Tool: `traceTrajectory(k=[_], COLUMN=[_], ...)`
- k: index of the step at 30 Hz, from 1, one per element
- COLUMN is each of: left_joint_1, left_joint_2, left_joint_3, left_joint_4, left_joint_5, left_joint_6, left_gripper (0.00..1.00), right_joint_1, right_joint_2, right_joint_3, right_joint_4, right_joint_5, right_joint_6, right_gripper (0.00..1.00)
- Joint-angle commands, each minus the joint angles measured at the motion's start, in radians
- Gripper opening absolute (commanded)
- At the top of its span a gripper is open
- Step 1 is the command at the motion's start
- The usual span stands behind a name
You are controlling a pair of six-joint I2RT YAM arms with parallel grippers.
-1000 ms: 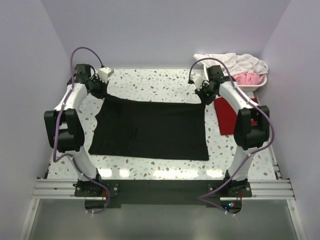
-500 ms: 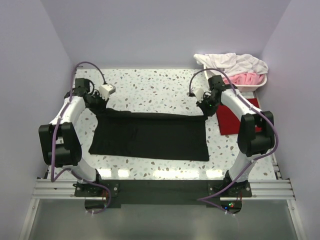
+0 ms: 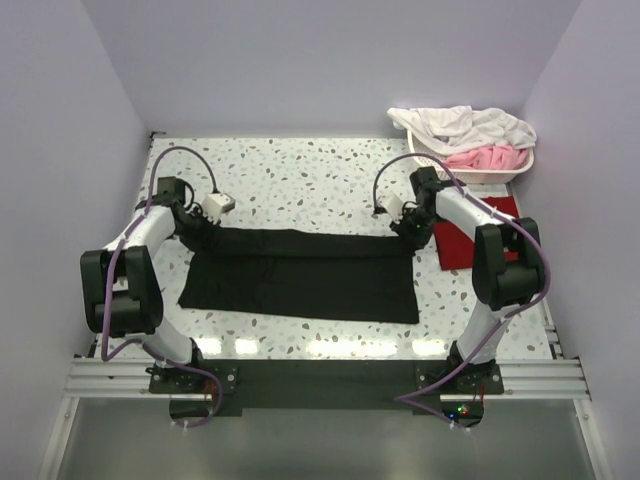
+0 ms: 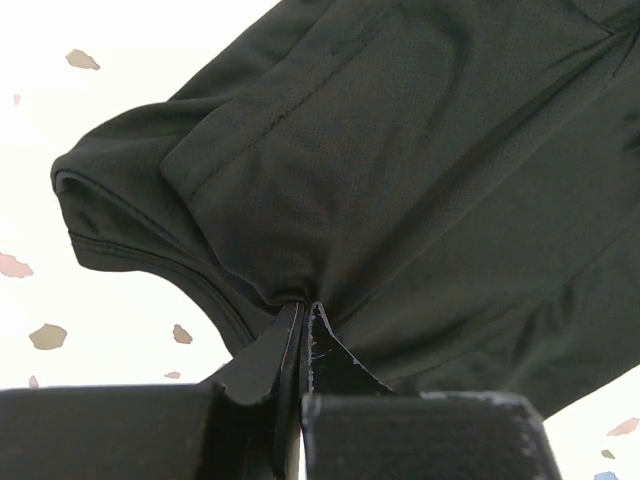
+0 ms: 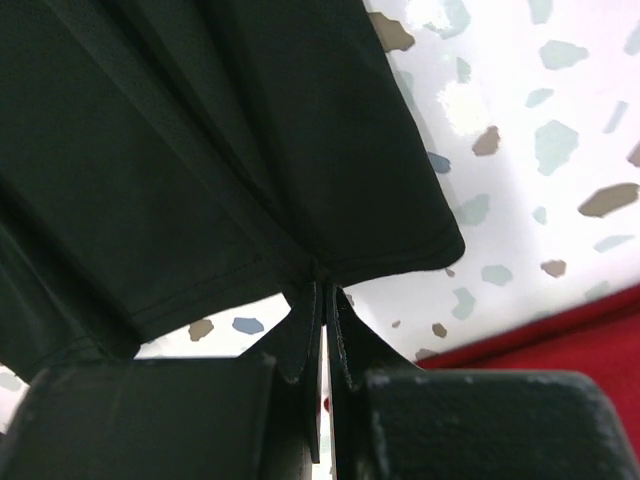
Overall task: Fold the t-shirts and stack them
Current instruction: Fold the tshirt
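The black t-shirt (image 3: 300, 275) lies spread wide across the middle of the speckled surface (image 3: 300, 175). Its near hem is flat and straight, and its far edge is drawn into a taut band that sits over the rest of the cloth. The left pincer (image 3: 198, 230) is clamped on the shirt's far left corner. In the left wrist view its fingers meet (image 4: 303, 310) with the fabric bunched between them, and creases fan out from the pinch. A sleeve hem curls just beside it. The right pincer (image 3: 405, 232) is clamped on the shirt's far right corner. In the right wrist view the cloth puckers where the fingers close (image 5: 322, 285), and the stitched hem sags to either side.

Just to the right of the black t-shirt lies the dark red t-shirt (image 3: 452, 250), partly covered by the right arm. Beyond the black shirt's far right corner, well apart from it, stands a white tub (image 3: 522, 165). The tub holds a pink cloth (image 3: 485, 157) with a white cloth (image 3: 460, 122) heaped over its rim.
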Motion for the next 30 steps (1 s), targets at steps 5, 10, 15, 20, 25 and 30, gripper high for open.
traceTrajectory(k=[5, 10, 15, 20, 25, 30], left_joint_1=[0.011, 0.013, 0.013, 0.013, 0.013, 0.014], left_joint_2=[0.018, 0.038, 0.024, 0.023, -0.008, 0.003], left_joint_3=[-0.028, -0.036, -0.041, -0.033, -0.028, -0.035], left_joint_4=[0.052, 0.057, 0.057, 0.052, 0.035, 0.012], left_joint_5=[-0.057, -0.071, -0.074, -0.071, -0.045, -0.042], left_joint_6=[0.045, 0.040, 0.040, 0.032, 0.040, 0.068], left_gripper=[0.00, 0.00, 0.00, 0.00, 0.00, 0.00], right_joint_1=[0.018, 0.030, 0.030, 0.030, 0.031, 0.050], right_joint_2=[0.041, 0.042, 0.036, 0.030, -0.005, -0.008], right_joint_3=[0.005, -0.002, 0.023, 0.054, 0.043, -0.014], right_joint_4=[-0.010, -0.010, -0.013, -0.034, -0.068, -0.056], right_joint_5=[0.041, 0.060, 0.066, 0.060, 0.060, 0.095], right_joint_6=[-0.031, -0.044, -0.031, -0.033, -0.065, -0.079], right_gripper=[0.00, 0.00, 0.00, 0.00, 0.00, 0.00])
